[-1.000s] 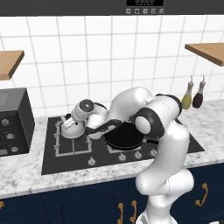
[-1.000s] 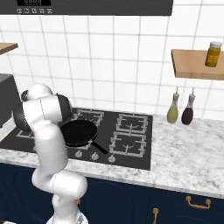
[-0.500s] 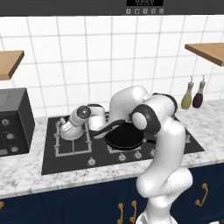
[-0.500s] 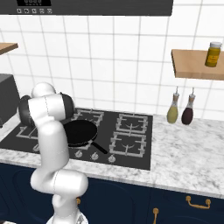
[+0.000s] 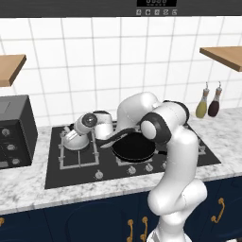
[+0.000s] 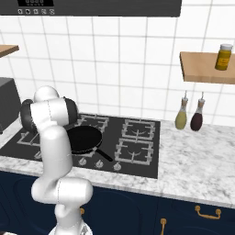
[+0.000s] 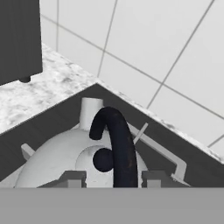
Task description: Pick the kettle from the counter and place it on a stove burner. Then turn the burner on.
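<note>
While the kettle (image 5: 75, 138) sits on the left-hand stove burner (image 5: 78, 150) in the left base view, the white arm bends low over the cooktop and its gripper (image 5: 81, 126) hangs just above the kettle's top; a black frying pan (image 5: 133, 146) lies on the next grate. From the right base view, the arm's shoulder blocks the kettle, and the pan (image 6: 82, 139) and marble counter (image 6: 202, 170) are plain. Looking along the hand, the kettle's dark arched handle (image 7: 117, 148) rises between the two finger tips (image 7: 73, 177), which stand apart on either side without pinching it: the grasp looks released. The kettle seems rigid, smooth and fairly light; that thin handle is the surest hold.
</note>
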### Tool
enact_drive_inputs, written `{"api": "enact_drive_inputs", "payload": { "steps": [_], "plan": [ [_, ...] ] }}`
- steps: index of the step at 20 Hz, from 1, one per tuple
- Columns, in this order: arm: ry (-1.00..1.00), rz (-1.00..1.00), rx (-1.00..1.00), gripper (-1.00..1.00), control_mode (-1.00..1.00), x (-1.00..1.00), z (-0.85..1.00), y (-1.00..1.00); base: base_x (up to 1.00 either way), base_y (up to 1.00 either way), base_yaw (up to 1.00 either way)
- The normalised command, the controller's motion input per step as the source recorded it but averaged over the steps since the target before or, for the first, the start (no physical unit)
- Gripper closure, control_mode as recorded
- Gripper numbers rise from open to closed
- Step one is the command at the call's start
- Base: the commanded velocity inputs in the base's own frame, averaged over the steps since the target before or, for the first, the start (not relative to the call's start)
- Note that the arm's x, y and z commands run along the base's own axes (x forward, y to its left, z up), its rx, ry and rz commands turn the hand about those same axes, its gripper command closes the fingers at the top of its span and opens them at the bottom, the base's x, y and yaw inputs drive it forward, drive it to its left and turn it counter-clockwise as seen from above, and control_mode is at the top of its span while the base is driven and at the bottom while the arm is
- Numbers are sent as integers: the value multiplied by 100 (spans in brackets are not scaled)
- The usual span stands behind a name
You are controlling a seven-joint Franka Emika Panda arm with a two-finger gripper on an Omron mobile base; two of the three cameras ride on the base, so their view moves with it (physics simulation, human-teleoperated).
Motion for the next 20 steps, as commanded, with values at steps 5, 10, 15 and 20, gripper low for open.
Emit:
{"api": "enact_drive_inputs", "payload": {
  "steps": [5,10,15,20],
  "plan": [
    [1,0,0,-100,-100,0,0,0,0,0,0],
    [3,0,0,-100,-100,0,3,0,0,0,0],
    [0,-3,0,-100,-100,-2,33,0,0,0,0],
    [0,-4,0,-100,-100,0,30,0,0,0,0]
  ]
}}
